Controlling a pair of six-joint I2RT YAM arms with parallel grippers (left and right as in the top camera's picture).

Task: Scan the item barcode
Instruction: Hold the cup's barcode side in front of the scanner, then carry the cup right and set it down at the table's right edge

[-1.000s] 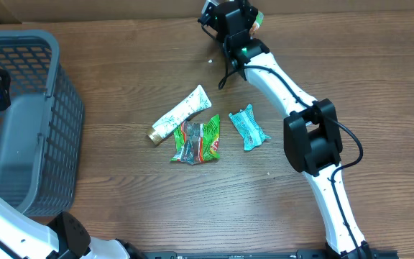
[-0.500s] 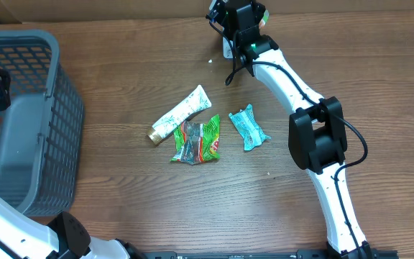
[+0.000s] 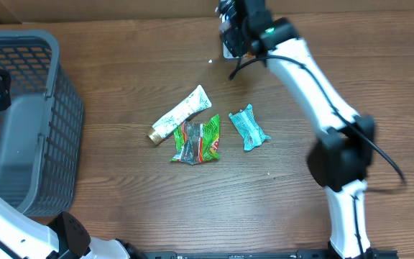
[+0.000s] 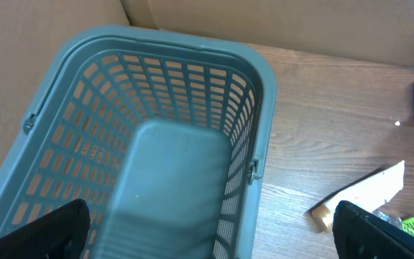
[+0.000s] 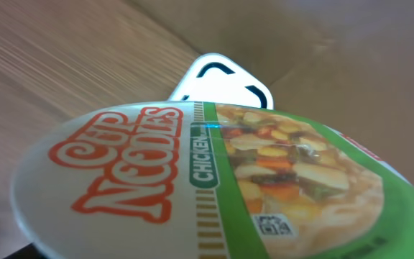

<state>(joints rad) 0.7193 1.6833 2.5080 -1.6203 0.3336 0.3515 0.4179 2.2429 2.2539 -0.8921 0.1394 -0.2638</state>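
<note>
Left fingers [image 4: 45, 232] were spread wide and empty over the grey basket [image 4: 261, 108] at 9 o'clock on the wooden surface [image 3: 121, 216]. Right fingers [image 3: 239, 20] were clamped around the Cup Noodles cup [image 5: 214, 180], which was held at 12 o'clock close to a white device [image 5: 221, 75].

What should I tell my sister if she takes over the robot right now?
Left gripper: open, holds nothing, over the basket.
Right gripper: shut on the cup, right beside the white device, likely the scanner.
Tube, green packet and teal packet lie loose in the middle.
Done: cup lifted and brought to the device.
Left: can't tell if it scanned; nothing shows in the basket; the other three probably wait.
</note>
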